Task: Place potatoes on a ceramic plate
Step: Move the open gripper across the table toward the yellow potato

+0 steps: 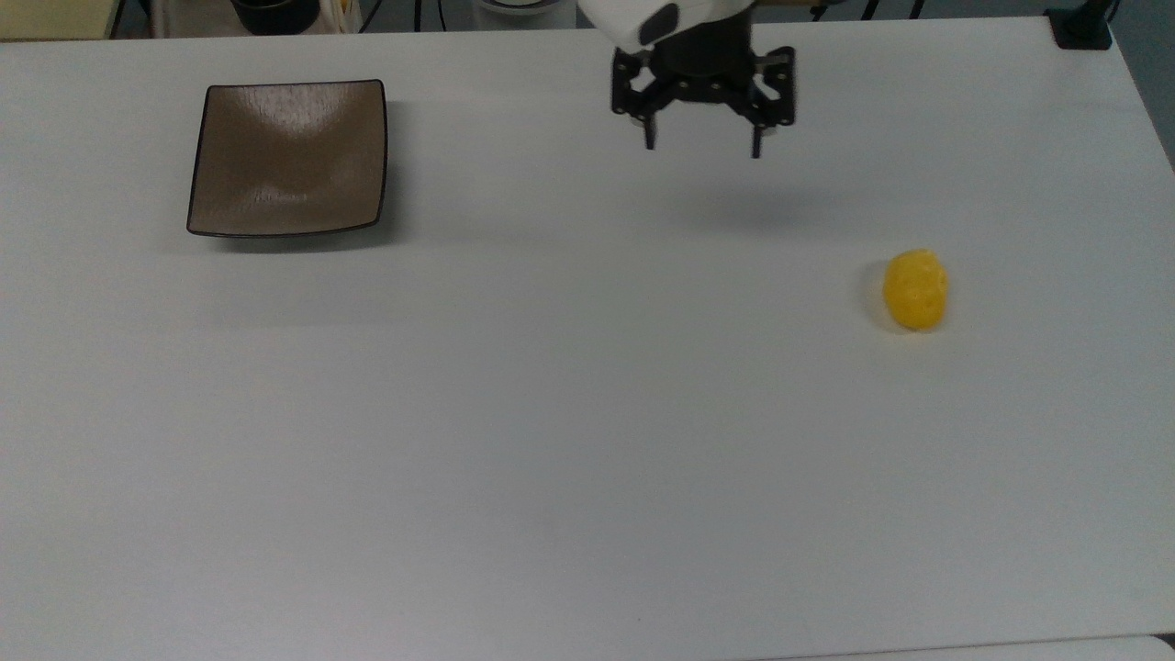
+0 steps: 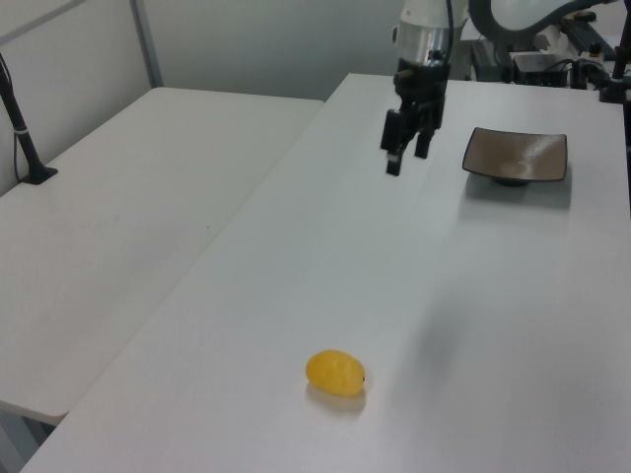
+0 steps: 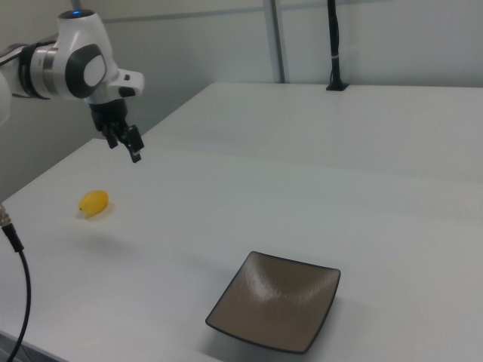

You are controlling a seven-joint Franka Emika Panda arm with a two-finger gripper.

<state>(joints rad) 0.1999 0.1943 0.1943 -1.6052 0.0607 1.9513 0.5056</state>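
Note:
The potato (image 1: pixel 915 289) is a small yellow-orange oval lump lying alone on the white table at the top view's right; it also shows as the potato (image 2: pixel 335 373) and the potato (image 3: pixel 93 202). The square brown ceramic plate (image 1: pixel 287 156) sits empty at the top view's upper left, seen too as the plate (image 2: pixel 517 156) and the plate (image 3: pixel 275 310). My gripper (image 1: pixel 702 147) hangs open above the table between the two, nearer the potato, with nothing between its fingers; it appears as the gripper (image 2: pixel 406 158) and the gripper (image 3: pixel 132 148).
A second white table (image 2: pixel 138 197) adjoins on the left view's left, with a black post (image 2: pixel 22 133) clamped on it. A dark cable (image 3: pixel 16 286) hangs at the right view's lower left. Dark equipment (image 1: pixel 271 14) stands beyond the table's far edge.

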